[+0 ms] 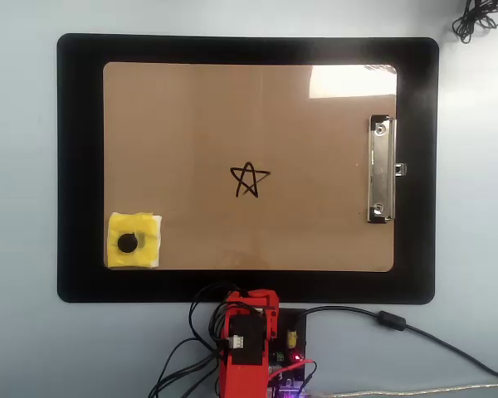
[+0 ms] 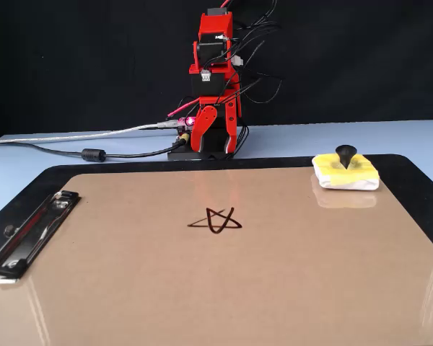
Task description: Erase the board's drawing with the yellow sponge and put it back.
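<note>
1. Across the middle of the overhead view we see the board (image 1: 191,124), a large brown rectangle with a smooth, glossy face that throws back a pale glare in its upper right corner.
2. We find its silver metal clip (image 1: 381,169) on the right short edge in the overhead view; in the fixed view the clip (image 2: 29,236) lies at the lower left.
3. We note a bigger black mat (image 1: 79,166) with rounded corners framing the board on all sides, on a pale blue table (image 1: 21,199).
4. We see the drawing (image 1: 249,180), a small black five-pointed star outline, near the board's centre; in the fixed view the drawing (image 2: 215,220) sits mid-frame, well apart from the clip.
5. We place the yellow sponge (image 1: 141,230) on the board's lower left corner in the overhead view. It is small, roughly square and soft-looking, with a white edge layer and a black round knob at its centre.
6. We see the sponge (image 2: 357,173) at the right of the fixed view, its knob rising as a dark cone, well apart from the star.
7. We find the red arm (image 1: 245,344) folded up at the bottom centre of the overhead view, off the mat, with black cables (image 1: 178,373) trailing from its base.
8. We see the gripper (image 2: 218,137) tucked down against the base; we cannot tell whether its jaws are parted or closed, and it holds nothing we can see.
</note>
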Motion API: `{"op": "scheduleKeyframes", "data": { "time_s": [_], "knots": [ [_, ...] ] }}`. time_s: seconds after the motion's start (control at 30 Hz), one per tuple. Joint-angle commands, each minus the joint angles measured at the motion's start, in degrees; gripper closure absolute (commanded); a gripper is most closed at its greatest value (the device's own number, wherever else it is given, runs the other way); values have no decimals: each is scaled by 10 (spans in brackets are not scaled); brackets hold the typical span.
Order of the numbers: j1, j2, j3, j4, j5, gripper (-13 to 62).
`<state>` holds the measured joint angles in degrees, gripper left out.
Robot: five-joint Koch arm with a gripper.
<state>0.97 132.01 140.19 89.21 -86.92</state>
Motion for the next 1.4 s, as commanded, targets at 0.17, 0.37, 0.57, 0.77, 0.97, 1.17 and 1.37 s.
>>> {"op": "scheduleKeyframes", "data": {
  "time_s": [0.17,0.37,0.57,0.77,0.97,1.17,1.37],
  "knots": [
    [2,26,7,51,-7,149],
    [2,26,7,50,-7,149],
    [2,26,7,51,-6,149],
    [0,26,-40,51,-14,153],
    [-147,7,-238,-33,-17,157],
    [-329,11,-251,-179,-193,159],
    [-583,-76,-199,-467,-240,161]
  ]
}}
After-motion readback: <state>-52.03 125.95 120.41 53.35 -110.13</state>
